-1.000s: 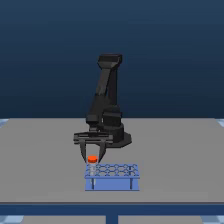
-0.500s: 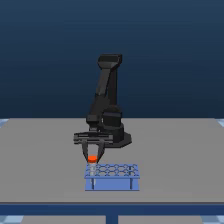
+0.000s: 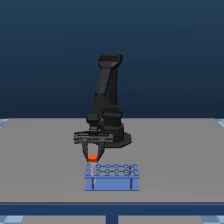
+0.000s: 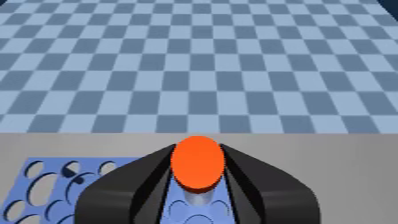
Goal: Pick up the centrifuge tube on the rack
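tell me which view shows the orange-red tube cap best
The wrist view: the round orange-red cap fills the middle, framed on both sides by the black hand's fingers. The exterior view shows it only as a small orange dot above the low blue rack.

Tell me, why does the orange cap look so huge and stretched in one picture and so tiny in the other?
In the wrist view the camera sits right over the centrifuge tube, so its cap looks big and oval between the end effector fingers; in the exterior view the tube is far off, small and a bit blurry at the rack corner.
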`<state>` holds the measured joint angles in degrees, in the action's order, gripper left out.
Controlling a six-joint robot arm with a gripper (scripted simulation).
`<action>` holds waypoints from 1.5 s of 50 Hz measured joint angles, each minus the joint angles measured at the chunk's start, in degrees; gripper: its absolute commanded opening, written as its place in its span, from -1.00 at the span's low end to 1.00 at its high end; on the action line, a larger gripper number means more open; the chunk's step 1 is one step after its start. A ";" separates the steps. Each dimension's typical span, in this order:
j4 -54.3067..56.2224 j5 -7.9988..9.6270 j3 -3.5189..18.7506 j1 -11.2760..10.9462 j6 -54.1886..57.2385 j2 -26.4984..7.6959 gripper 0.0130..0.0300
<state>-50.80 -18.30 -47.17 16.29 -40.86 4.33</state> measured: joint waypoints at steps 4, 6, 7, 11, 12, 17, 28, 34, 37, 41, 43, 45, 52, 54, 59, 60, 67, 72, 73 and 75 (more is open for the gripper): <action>-1.19 0.25 0.17 0.00 -1.13 0.34 -1.00; -1.92 0.40 0.27 0.00 -1.84 0.54 -1.00; -2.28 0.48 0.32 0.00 -2.23 0.64 -1.00; -3.99 0.81 0.55 0.00 -3.89 1.08 -1.00; -4.44 0.90 0.61 0.00 -4.37 1.19 -1.00; -7.04 1.37 0.96 0.00 -6.97 1.80 -1.00; -14.36 2.45 1.88 0.00 -14.28 3.29 -1.00; -19.19 3.00 2.46 0.00 -19.08 4.13 -1.00; -21.80 3.25 2.77 -0.01 -21.76 4.56 -1.00; -25.35 3.54 3.19 0.00 -25.29 5.10 -1.00; -27.13 3.67 3.40 -0.01 -27.15 5.36 -1.00; -28.89 3.78 3.61 -0.01 -28.98 5.60 -1.00; -35.09 4.06 4.35 -0.01 -35.33 6.44 -1.00; -36.86 4.11 4.56 0.00 -37.09 6.67 -1.00; -41.31 4.18 5.11 0.00 -41.67 7.23 -1.00; -42.23 4.18 5.23 0.00 -42.68 7.34 -1.00; -48.43 4.11 6.04 0.00 -49.06 8.10 -1.00; -52.77 3.95 6.65 0.00 -53.53 8.62 -1.00; -53.63 3.91 6.78 0.00 -54.41 8.72 -1.00; -55.24 3.82 7.02 0.00 -56.10 8.92 -1.00</action>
<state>-106.04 -14.48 -40.15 16.29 -96.96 13.25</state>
